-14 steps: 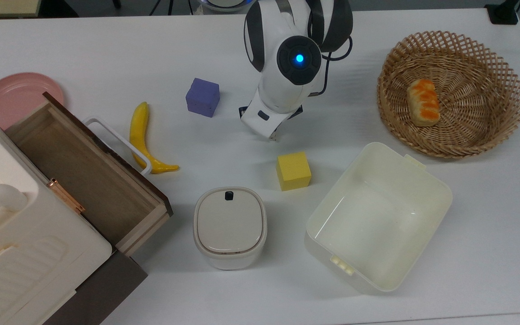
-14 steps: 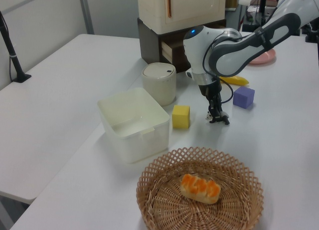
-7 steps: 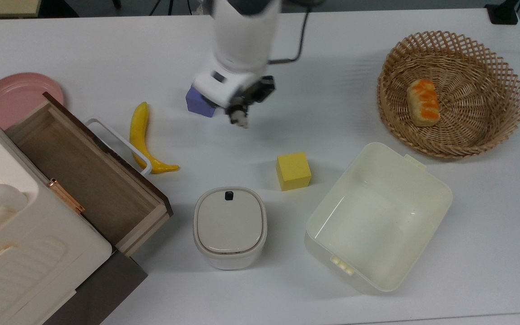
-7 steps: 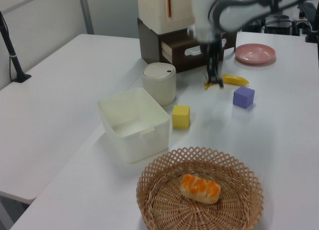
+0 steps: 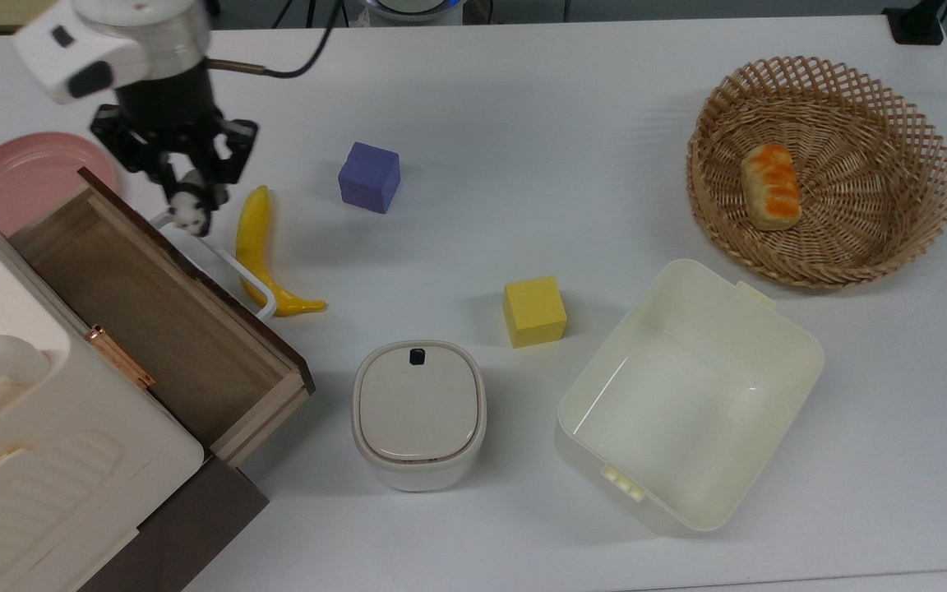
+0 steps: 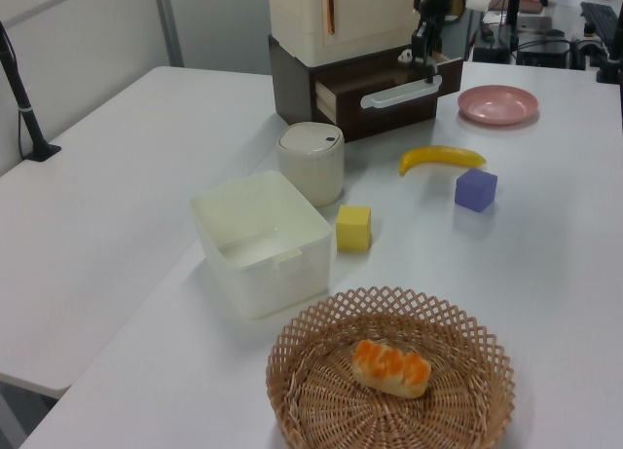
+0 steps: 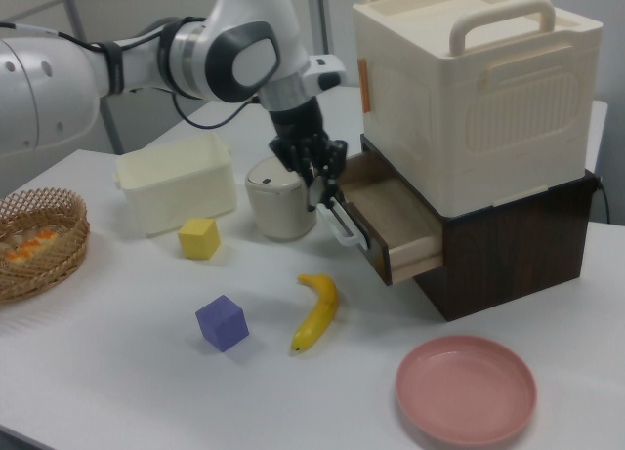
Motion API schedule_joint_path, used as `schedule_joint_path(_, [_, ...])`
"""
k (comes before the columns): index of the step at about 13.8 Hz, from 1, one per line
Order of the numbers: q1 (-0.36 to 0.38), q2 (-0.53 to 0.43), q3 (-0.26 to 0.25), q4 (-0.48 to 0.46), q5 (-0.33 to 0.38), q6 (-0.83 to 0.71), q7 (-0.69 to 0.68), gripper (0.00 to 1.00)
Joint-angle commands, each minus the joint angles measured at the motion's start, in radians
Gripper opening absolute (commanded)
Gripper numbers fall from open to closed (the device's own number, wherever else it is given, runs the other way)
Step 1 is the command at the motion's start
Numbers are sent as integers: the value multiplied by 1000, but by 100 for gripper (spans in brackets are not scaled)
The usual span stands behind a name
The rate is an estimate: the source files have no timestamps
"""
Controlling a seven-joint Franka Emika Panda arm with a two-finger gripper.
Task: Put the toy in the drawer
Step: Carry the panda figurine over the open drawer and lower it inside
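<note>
I have the tiny black-and-white panda figurine [image 5: 188,210] pinched between the fingers of the black two-finger gripper [image 5: 190,205], hanging above the white loop handle [image 5: 219,261] at the front of the open wooden drawer with its light brown inside [image 5: 145,321] and dark brown front panel; in the top view the drawer's cavity lies at about seven o'clock from the gripper. I judge the toy to be very light and rigid, probably smooth enough to slip (a thing this small gives the pads little to bite on), so a grip across its body is the sensible hold, and it should survive a short drop onto the wood. The yellow banana [image 5: 264,256] lies just beside the handle at the gripper's four o'clock, the purple foam cube [image 5: 369,177] farther off at three o'clock, and the pink round plate [image 5: 21,173] at nine o'clock. I reckon the front panel and handle are the only things standing in the way; the cream cabinet [image 5: 30,460] overhangs the drawer's rear.
</note>
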Motion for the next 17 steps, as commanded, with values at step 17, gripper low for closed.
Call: schedule_joint_path(17, [-57,162,1,7,-13,362,265,62])
